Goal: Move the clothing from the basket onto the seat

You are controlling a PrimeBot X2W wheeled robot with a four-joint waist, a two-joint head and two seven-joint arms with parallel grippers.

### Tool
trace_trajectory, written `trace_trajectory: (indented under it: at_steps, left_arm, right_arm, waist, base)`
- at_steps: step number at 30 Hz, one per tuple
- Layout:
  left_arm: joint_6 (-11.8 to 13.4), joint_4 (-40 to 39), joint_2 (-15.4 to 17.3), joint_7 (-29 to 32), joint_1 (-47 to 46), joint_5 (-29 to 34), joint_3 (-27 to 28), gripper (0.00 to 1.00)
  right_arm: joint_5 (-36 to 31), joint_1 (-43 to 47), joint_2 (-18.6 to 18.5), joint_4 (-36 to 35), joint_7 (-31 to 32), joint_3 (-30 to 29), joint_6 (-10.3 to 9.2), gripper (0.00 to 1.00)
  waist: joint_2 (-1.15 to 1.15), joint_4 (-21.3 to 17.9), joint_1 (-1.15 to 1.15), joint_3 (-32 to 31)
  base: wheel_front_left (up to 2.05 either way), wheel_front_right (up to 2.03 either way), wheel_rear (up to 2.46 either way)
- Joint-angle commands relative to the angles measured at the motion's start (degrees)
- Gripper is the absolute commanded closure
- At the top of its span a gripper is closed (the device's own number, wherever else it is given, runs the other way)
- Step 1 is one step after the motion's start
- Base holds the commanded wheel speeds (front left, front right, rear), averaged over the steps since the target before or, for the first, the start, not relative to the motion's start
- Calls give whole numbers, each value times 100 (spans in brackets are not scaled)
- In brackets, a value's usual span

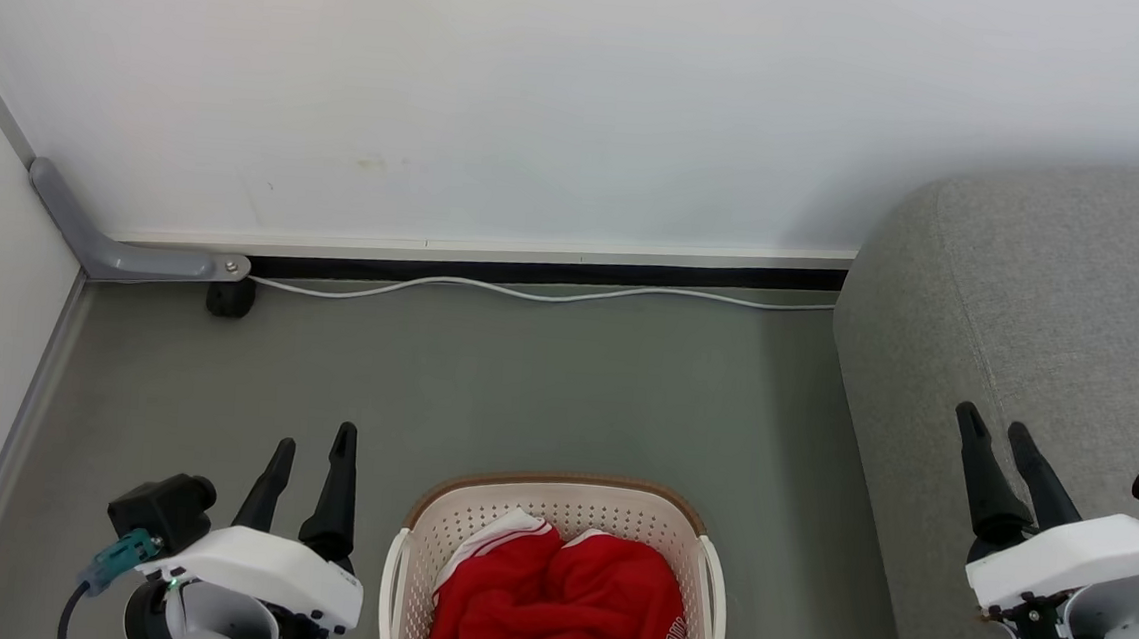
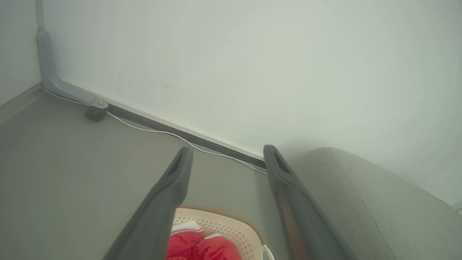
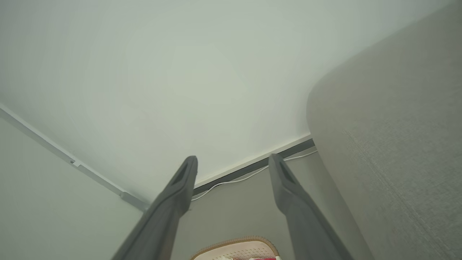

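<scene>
The bright-red clothing [image 1: 560, 605] with white striped trim lies bunched inside the cream basket [image 1: 557, 499], which stands on the floor at the bottom centre of the head view. White lettering shows on the garment's right side. My left gripper [image 1: 316, 437] hovers open to the left of the basket, holding nothing. Over the grey seat [image 1: 1060, 324] at the right, my right gripper [image 1: 993, 424] is open and holds nothing. In the left wrist view the basket [image 2: 223, 222] and clothing [image 2: 202, 247] sit low between the fingers. The right wrist view catches the basket rim [image 3: 234, 242] and the seat [image 3: 397, 144].
A white wall runs behind, with a dark skirting strip and a white cable [image 1: 531, 292] along the floor. A grey pipe bracket [image 1: 113, 248] and a black foot [image 1: 228, 298] sit in the left corner. Grey floor [image 1: 524, 397] lies open between basket and wall.
</scene>
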Motion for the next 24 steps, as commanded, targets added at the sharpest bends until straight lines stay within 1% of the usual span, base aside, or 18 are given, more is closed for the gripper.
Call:
trace_trajectory:
  at_steps: [1, 24]
  left_arm:
    - [71, -96, 85, -77, -348, 251, 69, 0]
    - [385, 68, 123, -447, -602, 1819, -130, 0]
  right_arm:
    - [-190, -287, -158, -122, -124, 118, 22, 0]
    - [-1387, -639, -450, 60, -494, 494, 24, 0]
  waist:
    - [0, -1, 0, 3]
    - [0, 4, 0, 14]
  base:
    - [0, 0, 0]
    - [0, 0, 0]
